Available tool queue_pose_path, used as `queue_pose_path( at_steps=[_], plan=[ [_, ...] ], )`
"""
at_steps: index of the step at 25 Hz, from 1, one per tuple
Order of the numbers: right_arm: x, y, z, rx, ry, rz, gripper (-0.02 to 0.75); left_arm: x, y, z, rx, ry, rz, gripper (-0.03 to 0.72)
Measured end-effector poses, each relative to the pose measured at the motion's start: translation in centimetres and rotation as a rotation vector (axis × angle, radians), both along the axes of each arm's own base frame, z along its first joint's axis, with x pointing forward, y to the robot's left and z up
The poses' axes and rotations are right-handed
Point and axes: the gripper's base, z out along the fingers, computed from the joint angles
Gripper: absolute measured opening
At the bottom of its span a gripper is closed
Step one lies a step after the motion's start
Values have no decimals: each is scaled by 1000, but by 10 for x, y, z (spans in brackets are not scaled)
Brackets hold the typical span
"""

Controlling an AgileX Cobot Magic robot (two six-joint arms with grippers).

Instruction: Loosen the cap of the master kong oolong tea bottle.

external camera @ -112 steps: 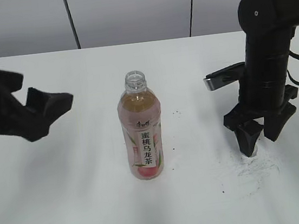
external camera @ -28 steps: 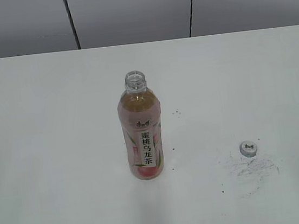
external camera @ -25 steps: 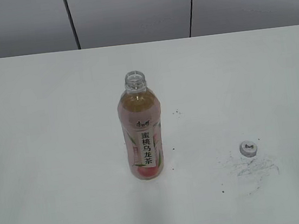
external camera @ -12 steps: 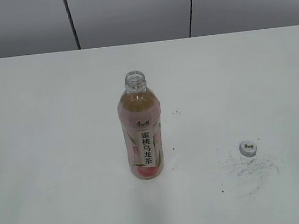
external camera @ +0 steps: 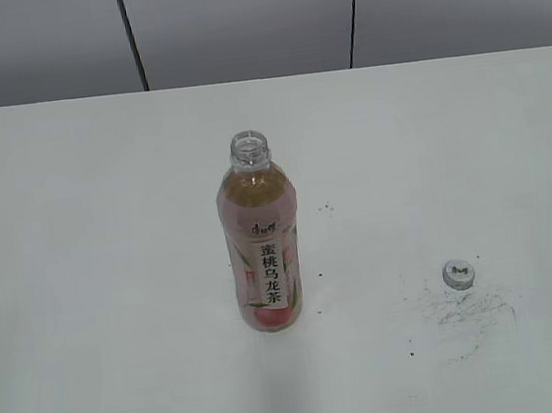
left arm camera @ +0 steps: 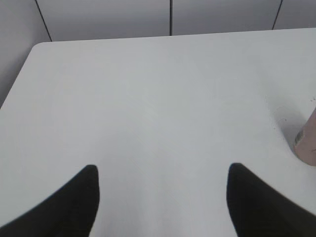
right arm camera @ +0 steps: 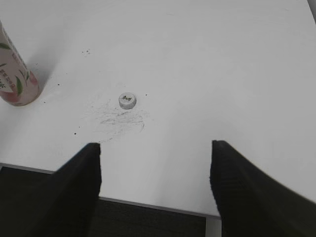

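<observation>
The master kong oolong tea bottle (external camera: 262, 238) stands upright mid-table with its neck open and no cap on it. Its base shows at the left edge of the right wrist view (right arm camera: 15, 74) and at the right edge of the left wrist view (left arm camera: 307, 145). The cap (external camera: 458, 274) lies on the table to the bottle's right, top up; it also shows in the right wrist view (right arm camera: 128, 100). My left gripper (left arm camera: 163, 173) is open and empty over bare table. My right gripper (right arm camera: 155, 148) is open and empty, near the table's front edge, well short of the cap. Neither arm shows in the exterior view.
Grey scuff marks (external camera: 470, 309) lie on the white table (external camera: 109, 237) by the cap. The table's front edge (right arm camera: 148, 205) runs under my right gripper. A grey panelled wall (external camera: 233, 20) stands behind the table.
Both arms have left the exterior view since 4.5 s ago; the cap lies where the right gripper stood. Over the last second nothing on the table has moved, but my left gripper is still moving.
</observation>
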Motion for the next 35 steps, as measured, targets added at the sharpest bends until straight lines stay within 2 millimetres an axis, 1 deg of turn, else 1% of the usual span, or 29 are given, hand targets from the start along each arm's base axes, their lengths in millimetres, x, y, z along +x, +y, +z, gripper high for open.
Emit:
queue_pose_path(
  at_steps=[7, 25, 35],
  plan=[
    [0, 0, 0, 1, 0, 1, 521, -5, 0, 0, 1, -28, 10, 472],
    [0, -2, 0, -24, -2, -18, 521, -5, 0, -1, 0, -28, -11, 438],
    [0, -3, 0, -30, -3, -22, 521, -5, 0, -1, 0, -27, -11, 438]
  ],
)
